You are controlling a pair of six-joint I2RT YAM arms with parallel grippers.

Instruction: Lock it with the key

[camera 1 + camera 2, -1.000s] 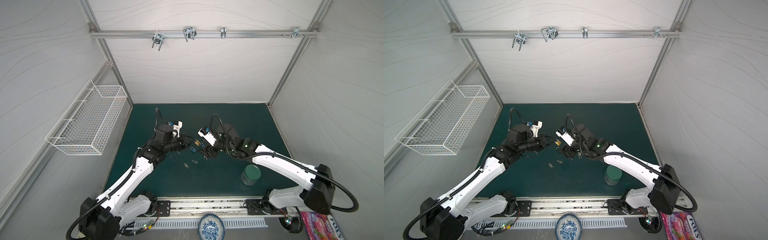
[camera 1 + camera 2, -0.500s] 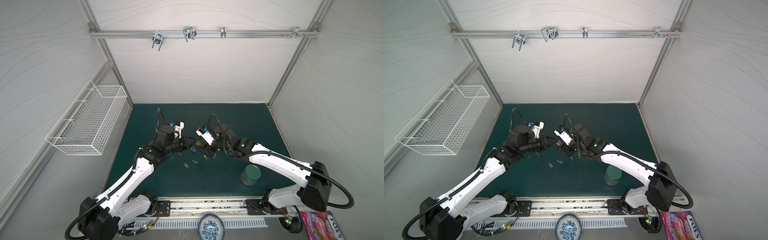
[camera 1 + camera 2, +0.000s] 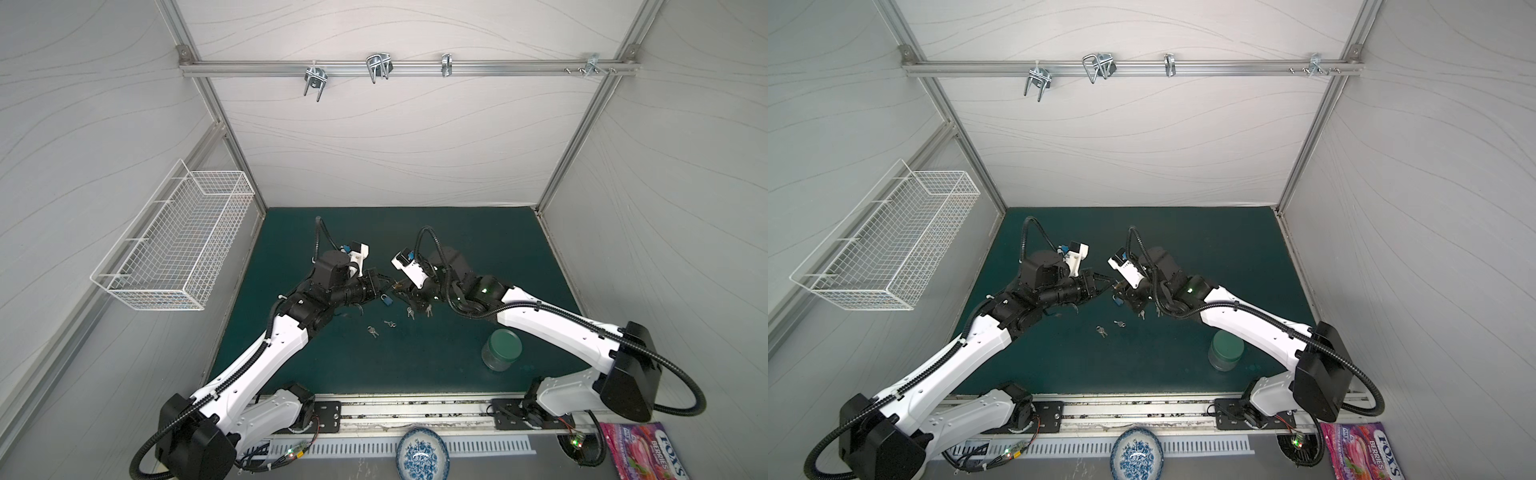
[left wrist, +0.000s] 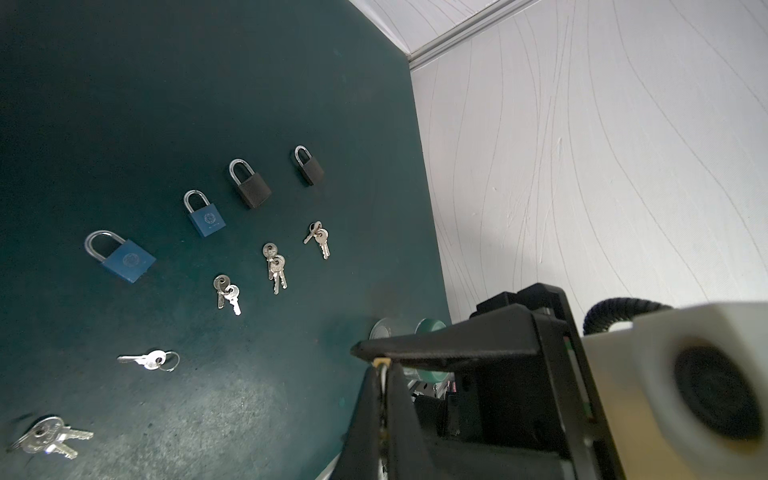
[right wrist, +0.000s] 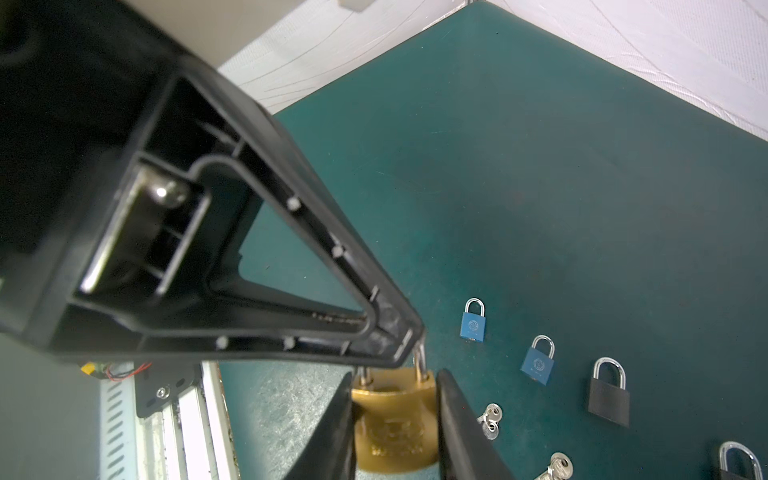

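Shows the bracing step, ahead of any key work. Finds the brass padlock (image 5: 395, 419) lifted off the surface (image 4: 124, 104) near its middle, at about 12 o'clock from the loose key sets (image 3: 410, 312) in both top views. Has it gripped twice: the right pincer (image 5: 397, 376) closed on the body, a finger (image 5: 457, 415) against each flank, and the left pincer (image 4: 380, 368) shut at the shackle, both legs of which enter the body. Leaves every key lying on the surface, along with two blue padlocks (image 4: 204, 216) and two black padlocks (image 4: 249, 185). Reads as an early stage: no key in either pincer, and the keyway out of sight under the body. Calls next for freeing one pincer, probably the left, while the right steadies the body. Then calls for lifting one key by its bow from the sets at 6 o'clock and for turning the keyway to face it. Cannot tell which set fits this lock.
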